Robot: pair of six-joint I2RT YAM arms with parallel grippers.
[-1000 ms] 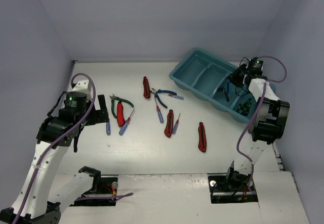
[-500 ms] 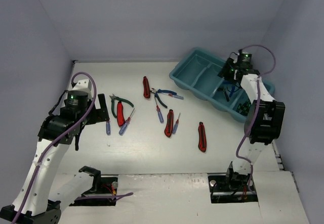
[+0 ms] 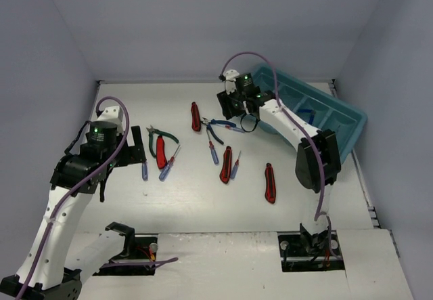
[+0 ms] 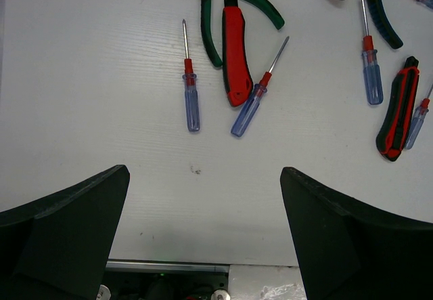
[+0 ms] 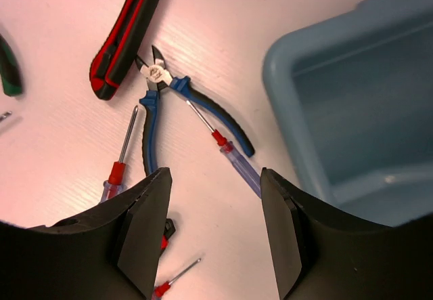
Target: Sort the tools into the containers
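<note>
At the left edge of the table we see the left gripper hanging over bare surface, its fingers spread wide with nothing between them. Just beyond it lies the first blue screwdriver. Next come the green pliers, with a red knife lying between their handles. A second blue screwdriver slants just beside that knife's near end.

Toward the middle of the table, nearer the far edge, the far red knife lies just beside the blue pliers. A clear-handled screwdriver lies along one of the pliers' handles. We find the right gripper hovering over these pliers, its fingers parted and pinching nothing.

Closer to the near edge lie a short blue screwdriver and a red-and-black knife, with a thin screwdriver just beside the knife. Farther right, a lone red knife lies apart from the rest.

The teal tray sits at the far right corner of the table, its left end partly hidden behind the right arm. All the tools we name lie on the table outside it. Past the arm we glimpse something blue in one compartment, too small to name.
</note>
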